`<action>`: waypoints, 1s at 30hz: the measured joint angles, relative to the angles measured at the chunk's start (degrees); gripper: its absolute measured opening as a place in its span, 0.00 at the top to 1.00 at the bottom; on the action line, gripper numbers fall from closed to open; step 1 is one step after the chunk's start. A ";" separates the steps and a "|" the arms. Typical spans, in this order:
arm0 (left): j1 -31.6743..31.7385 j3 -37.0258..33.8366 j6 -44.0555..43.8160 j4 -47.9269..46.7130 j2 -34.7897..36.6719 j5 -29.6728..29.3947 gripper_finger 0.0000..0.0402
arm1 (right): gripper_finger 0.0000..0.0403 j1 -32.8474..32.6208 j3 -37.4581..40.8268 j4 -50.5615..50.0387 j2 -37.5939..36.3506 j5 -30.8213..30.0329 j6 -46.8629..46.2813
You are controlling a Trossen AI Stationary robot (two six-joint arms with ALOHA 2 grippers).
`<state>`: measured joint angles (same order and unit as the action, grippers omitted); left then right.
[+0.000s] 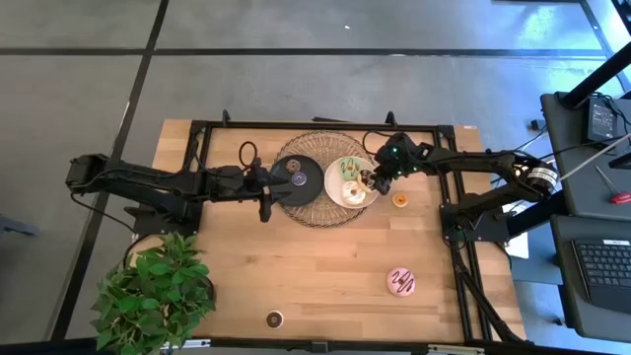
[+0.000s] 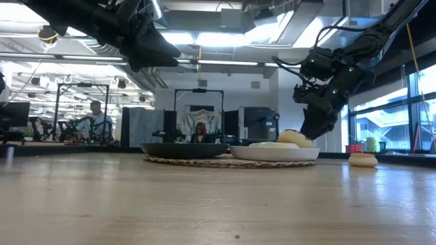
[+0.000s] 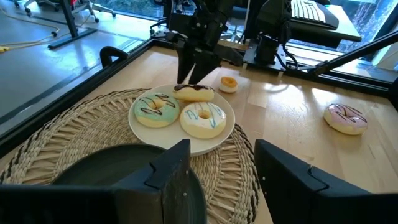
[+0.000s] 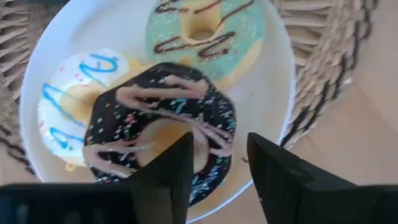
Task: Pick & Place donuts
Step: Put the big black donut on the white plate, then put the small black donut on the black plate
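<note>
You are roughly halfway through, judging by how things lie: three big donuts are sitting on the white plate on the woven mat near the table's far edge, and several are waiting out on the bare wood. The green donut and the cream donut are lying flat on the plate, and the chocolate-sprinkled donut is leaning on top of them at the plate's right side. Your right gripper is hanging right over that chocolate one with fingers parted and nothing between them, so it looks just released or about to be re-gripped; I cannot tell which. Your left gripper is hovering over the black plate, jaws apart, carrying nothing. A small purple donut is sitting on the black plate. Left to go: the pink-striped donut lying toward the table's near right corner, the orange mini donut just right of the mat, and the brown mini donut at the near edge. A potted plant is occupying the near left corner, well apart from everything.
</note>
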<state>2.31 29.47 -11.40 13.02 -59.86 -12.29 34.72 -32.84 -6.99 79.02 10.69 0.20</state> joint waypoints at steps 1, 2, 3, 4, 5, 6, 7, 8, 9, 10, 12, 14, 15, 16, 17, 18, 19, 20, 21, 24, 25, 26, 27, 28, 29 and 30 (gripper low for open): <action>0.00 0.00 0.00 0.00 0.00 0.01 0.57 | 0.61 0.00 -0.45 -0.28 0.00 -0.61 -0.03; 0.00 0.00 0.00 0.00 0.00 -0.01 0.57 | 0.60 0.00 -1.00 -0.50 0.00 -1.30 -0.06; 0.00 0.00 0.02 0.00 0.00 -0.01 0.57 | 0.59 0.00 -1.59 -0.78 0.00 -1.81 -0.06; 0.00 0.00 0.06 0.00 0.00 -0.01 0.56 | 0.58 0.00 -2.23 -1.24 -0.03 -2.22 -0.08; 0.00 0.00 0.07 0.00 -0.01 0.00 0.56 | 0.58 0.00 -2.95 -1.64 -0.15 -2.40 -0.10; 0.00 0.00 0.09 0.00 0.00 0.01 0.56 | 0.58 0.00 -3.74 -1.85 -0.33 -2.40 -0.11; 0.00 0.00 0.13 0.00 -0.01 0.01 0.56 | 0.57 0.00 -4.57 -2.03 -0.59 -2.36 -0.12; 0.00 0.00 0.13 0.00 -0.02 0.01 0.56 | 0.57 0.00 -5.34 -2.45 -1.04 -2.35 -0.10; 0.00 0.00 0.11 0.00 0.00 0.01 0.56 | 0.57 -0.12 -5.98 -2.75 -1.56 -2.37 -0.10; 0.00 0.00 0.11 0.00 0.00 0.01 0.56 | 0.57 -0.40 -6.56 -2.77 -2.16 -2.37 -0.12; 0.00 0.00 0.14 0.00 0.00 0.22 0.56 | 0.57 -1.12 -7.36 -2.84 -4.04 -3.07 -0.16; 0.00 0.00 0.15 0.00 -0.02 0.92 0.57 | 0.57 -2.46 -7.73 -2.88 -6.40 -4.27 -0.63; 0.00 0.00 0.15 0.00 0.00 1.57 0.57 | 0.57 -3.35 -7.73 -3.12 -7.70 -4.67 -1.29; 0.00 0.00 0.15 0.00 -0.02 2.21 0.57 | 0.57 -4.39 -7.60 -3.51 -9.03 -5.03 -1.43; 0.00 0.00 0.22 -0.01 -0.01 2.96 0.57 | 0.57 -5.65 -7.33 -3.75 -10.26 -5.19 -1.47; -0.01 0.00 0.59 0.00 0.00 3.97 0.56 | 0.57 -7.25 -7.16 -4.38 -11.55 -5.26 -1.66; -0.03 0.00 1.18 0.00 0.00 5.15 0.56 | 0.57 -8.83 -7.10 -5.25 -12.64 -5.26 -2.19; -0.07 0.00 1.93 0.00 -0.02 6.73 0.56 | 0.57 -10.48 -7.10 -5.92 -13.49 -5.33 -2.99; -0.22 0.00 2.80 0.00 -0.02 8.41 0.56 | 0.57 -12.52 -7.10 -6.33 -14.32 -6.06 -3.30; -2.31 0.00 5.20 0.31 -0.53 11.59 0.55 | 0.57 -18.77 -7.08 -7.48 -15.57 -12.97 -4.46; -3.50 0.00 6.11 0.38 -0.91 12.21 0.55 | 0.57 -20.80 -7.08 -7.82 -15.57 -16.39 -4.44; -4.99 0.00 6.79 0.49 -1.31 12.38 0.55 | 0.57 -22.70 -7.05 -8.41 -15.51 -20.23 -4.46; -6.43 0.10 7.03 0.90 -2.03 12.44 0.54 | 0.57 -24.44 -7.04 -8.63 -15.26 -23.90 -4.55; -7.79 0.42 7.01 0.94 -3.00 12.43 0.54 | 0.57 -25.87 -7.04 -8.63 -14.99 -27.20 -4.84; -9.01 0.71 6.53 0.87 -4.05 12.32 0.54 | 0.57 -27.15 -7.00 -8.81 -14.78 -30.20 -5.67; -10.19 1.20 6.25 0.49 -5.36 12.16 0.54 | 0.57 -28.17 -7.00 -8.77 -14.52 -32.48 -6.18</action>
<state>-7.89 30.67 -5.15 13.51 -65.22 -0.13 6.55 -39.83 -15.77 64.51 -21.79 -5.98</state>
